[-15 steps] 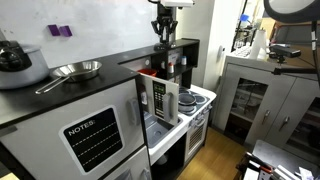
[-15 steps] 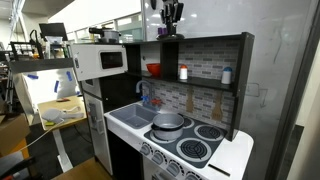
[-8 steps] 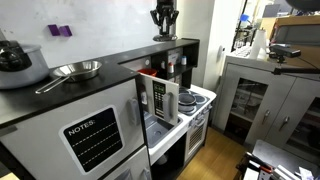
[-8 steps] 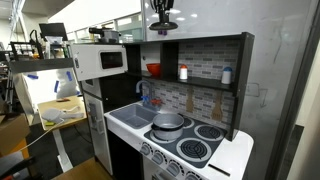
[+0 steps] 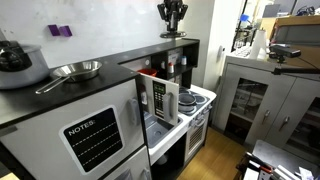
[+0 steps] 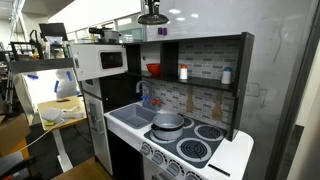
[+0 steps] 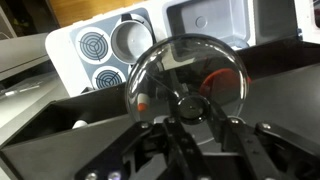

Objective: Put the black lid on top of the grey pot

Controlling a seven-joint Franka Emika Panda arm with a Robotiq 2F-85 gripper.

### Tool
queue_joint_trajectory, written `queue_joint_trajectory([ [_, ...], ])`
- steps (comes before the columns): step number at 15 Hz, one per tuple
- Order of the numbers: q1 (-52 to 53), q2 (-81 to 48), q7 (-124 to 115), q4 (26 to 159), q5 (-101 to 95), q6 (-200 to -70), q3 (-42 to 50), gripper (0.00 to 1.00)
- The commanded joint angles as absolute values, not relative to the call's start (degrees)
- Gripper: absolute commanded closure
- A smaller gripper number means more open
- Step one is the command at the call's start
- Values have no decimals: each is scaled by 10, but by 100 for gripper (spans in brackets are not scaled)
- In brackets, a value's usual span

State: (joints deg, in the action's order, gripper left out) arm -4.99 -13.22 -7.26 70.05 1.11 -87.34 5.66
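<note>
My gripper (image 5: pixel 172 14) hangs high above the toy kitchen's dark top shelf (image 5: pixel 178 43) and is shut on the knob of the lid (image 5: pixel 172 33), a clear disc with a black rim. It also shows in an exterior view (image 6: pixel 153 17). In the wrist view the lid (image 7: pixel 190 75) fills the middle, with its knob between my fingers (image 7: pixel 150 140). A grey pot (image 6: pixel 168 122) stands on the stove below, and shows in the wrist view (image 7: pixel 130 38) beside the burners. Another grey pot (image 5: pixel 20 66) with a dark top sits on the black counter.
A metal pan (image 5: pixel 76 70) lies on the black counter (image 5: pixel 60 95). The grey sink (image 6: pixel 128 116) is next to the stove. A red bowl (image 6: pixel 153 70) and small jars (image 6: pixel 184 73) stand on the inner shelf. A microwave (image 6: pixel 102 60) sits beside the fridge.
My gripper has lifted off the top shelf with the lid in it and risen, drifting sideways above the shelf.
</note>
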Motion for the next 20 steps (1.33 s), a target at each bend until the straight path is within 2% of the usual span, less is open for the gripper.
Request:
queue_joint_trajectory([
  [1,-45,-59,-77,809,-1,-905,57,92],
  [9,-54,27,-74,980,10,-967,58,92],
  [20,-61,35,-67,1104,24,-1115,70,92],
])
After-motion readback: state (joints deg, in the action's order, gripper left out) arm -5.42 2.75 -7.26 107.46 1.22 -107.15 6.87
